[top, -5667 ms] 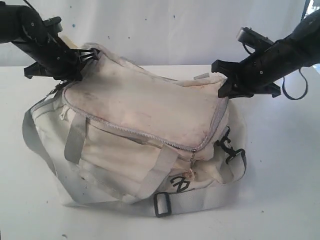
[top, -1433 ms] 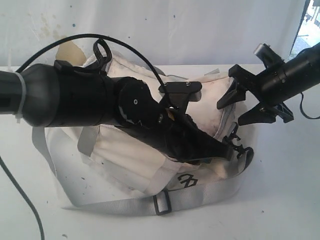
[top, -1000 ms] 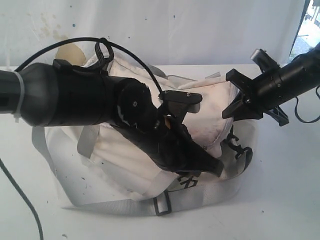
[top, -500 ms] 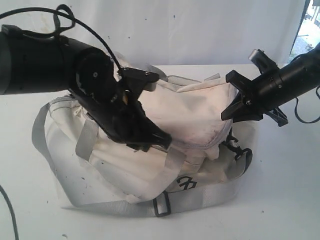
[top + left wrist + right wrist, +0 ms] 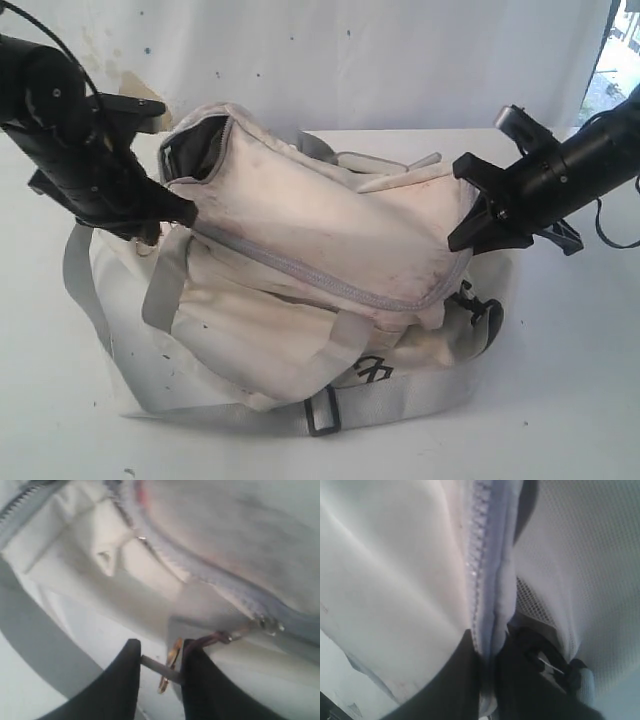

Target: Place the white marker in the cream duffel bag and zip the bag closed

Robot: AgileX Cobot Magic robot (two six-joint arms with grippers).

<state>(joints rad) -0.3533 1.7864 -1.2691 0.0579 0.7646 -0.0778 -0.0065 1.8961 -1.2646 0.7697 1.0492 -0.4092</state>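
The cream duffel bag (image 5: 300, 215) lies on the white table, its grey zipper (image 5: 300, 275) running across the front of the top flap. At the bag's left end my left gripper (image 5: 180, 215) is shut on the zipper pull (image 5: 172, 661), a brass tab on a grey bar held between the black fingers (image 5: 125, 680). A cord runs from the pull to the slider (image 5: 267, 623). My right gripper (image 5: 465, 205) pinches the zipper seam (image 5: 485, 580) at the bag's right end. Dark lining (image 5: 200, 135) shows at the upper left corner. The white marker lies on the bag behind the flap, toward the right end.
A grey shoulder strap with a black buckle (image 5: 322, 410) trails along the bag's front. A black clip (image 5: 478, 305) hangs at the right end, and a grey handle strap (image 5: 160, 275) crosses the left side. A white backdrop stands behind the table (image 5: 560, 380).
My left gripper has travelled from the bag's right front along the zipper line to its left end. The right gripper has kept its hold on the right end.
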